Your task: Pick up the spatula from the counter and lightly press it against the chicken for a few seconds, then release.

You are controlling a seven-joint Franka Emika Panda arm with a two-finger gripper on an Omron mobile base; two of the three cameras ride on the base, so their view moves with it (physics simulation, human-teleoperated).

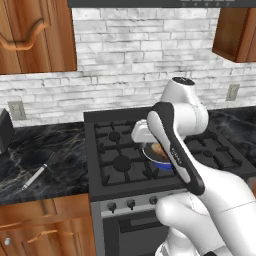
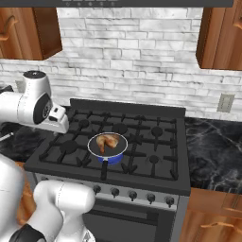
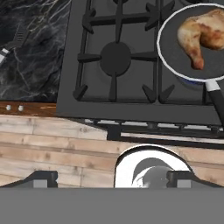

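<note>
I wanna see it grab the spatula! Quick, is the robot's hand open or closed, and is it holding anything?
Hand: open, holding nothing. The spatula lies on the counter.

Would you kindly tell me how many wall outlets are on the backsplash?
2. The left outlet is above the counter left of the stove; the right outlet is on the wall right of the stove. The arm may hide others.

No text, label, brand or number can be read anywhere. A faint pale marking on the arm's dark link (image 1: 176, 152) is too small to make out.
</note>
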